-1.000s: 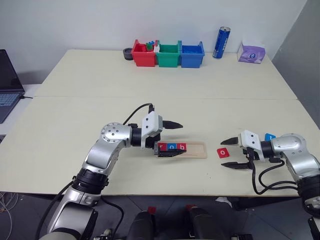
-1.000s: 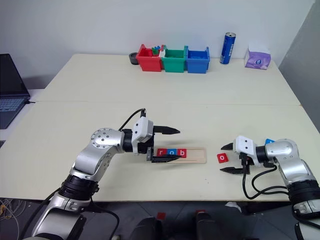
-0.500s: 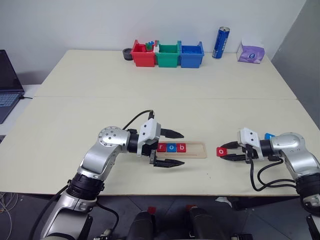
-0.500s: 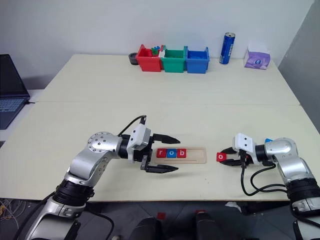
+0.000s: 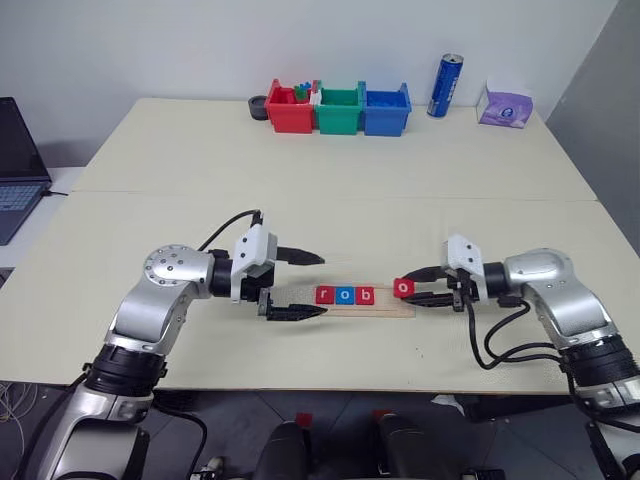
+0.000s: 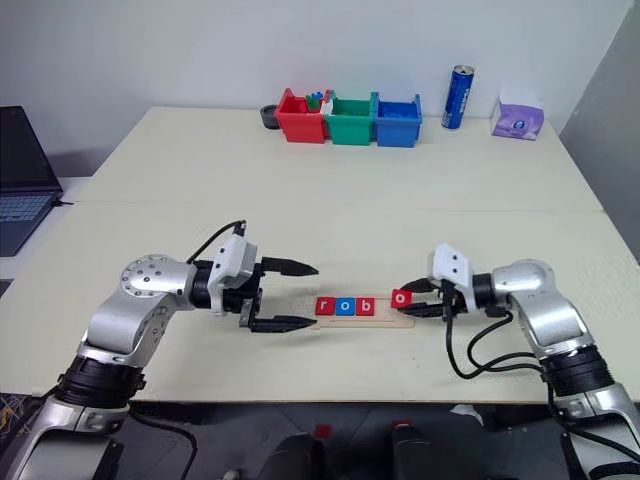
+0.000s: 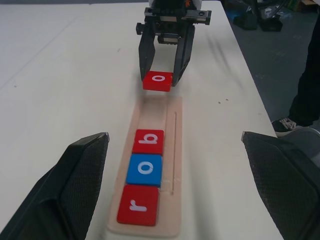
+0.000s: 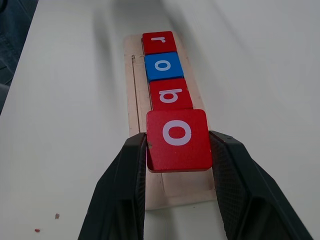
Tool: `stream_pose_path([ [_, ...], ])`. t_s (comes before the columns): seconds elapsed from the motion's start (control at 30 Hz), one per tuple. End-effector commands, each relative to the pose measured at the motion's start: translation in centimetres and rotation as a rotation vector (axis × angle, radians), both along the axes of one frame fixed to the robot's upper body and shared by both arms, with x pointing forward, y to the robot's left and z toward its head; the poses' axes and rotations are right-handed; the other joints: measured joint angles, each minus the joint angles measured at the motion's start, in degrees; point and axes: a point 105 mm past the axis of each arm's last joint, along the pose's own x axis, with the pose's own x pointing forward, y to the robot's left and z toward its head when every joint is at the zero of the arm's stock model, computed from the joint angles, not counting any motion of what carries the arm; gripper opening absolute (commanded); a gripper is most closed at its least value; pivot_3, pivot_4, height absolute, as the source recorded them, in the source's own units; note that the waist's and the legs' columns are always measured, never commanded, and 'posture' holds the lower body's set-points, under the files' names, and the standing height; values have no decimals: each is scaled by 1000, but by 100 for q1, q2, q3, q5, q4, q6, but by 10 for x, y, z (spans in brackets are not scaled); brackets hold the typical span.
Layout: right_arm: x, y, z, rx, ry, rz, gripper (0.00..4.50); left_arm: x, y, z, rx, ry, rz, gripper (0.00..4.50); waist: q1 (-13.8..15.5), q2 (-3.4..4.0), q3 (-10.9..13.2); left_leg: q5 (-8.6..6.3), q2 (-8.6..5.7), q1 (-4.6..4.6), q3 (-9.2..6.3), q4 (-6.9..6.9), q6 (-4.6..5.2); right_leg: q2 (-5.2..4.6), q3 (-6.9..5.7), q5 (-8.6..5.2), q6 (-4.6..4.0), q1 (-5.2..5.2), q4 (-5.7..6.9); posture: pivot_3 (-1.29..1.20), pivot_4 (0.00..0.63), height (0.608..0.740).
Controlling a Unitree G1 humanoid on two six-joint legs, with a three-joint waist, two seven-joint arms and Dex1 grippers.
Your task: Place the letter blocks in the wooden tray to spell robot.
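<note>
Now the red "o" block (image 8: 177, 139), clamped in the right gripper (image 5: 428, 289), is held above the wooden tray (image 7: 169, 120), for lowering at three o'clock of the "b" block (image 7: 147, 141); the left gripper (image 5: 305, 285) is spread open.

Four letter blocks show: a red r (image 7: 137, 205), a blue o (image 7: 144, 170), a red b (image 7: 148, 141) and a second red o (image 7: 158, 80). There is one wooden tray (image 7: 171, 125), three plastic bins (image 5: 339, 108), one blue can (image 5: 445, 85) and two grippers.
</note>
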Motion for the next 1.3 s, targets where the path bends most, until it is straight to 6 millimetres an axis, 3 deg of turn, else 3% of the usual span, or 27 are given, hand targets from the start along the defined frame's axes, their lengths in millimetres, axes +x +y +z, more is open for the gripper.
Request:
stream_pose_path([
  [0.03,5,8,7,-13,-54,19,1455,-3,1,11,-17,-57,-11,4500,0,0,0,0,-1,-1,0,0,0,0,-2,0,0,-1,0,0,150,740],
  [0.53,15,27,-3,2,-55,36,1455,-4,4,9,2,-73,-6,4500,-7,0,0,0,-1,-1,1,0,0,4,-4,0,-1,-2,3,0,150,740],
  [1.3,18,23,-9,-35,-80,49,1455,4,3,11,-1,-107,5,4500,-9,0,0,0,-1,0,2,0,0,4,-4,0,-1,-2,4,0,150,740],
])
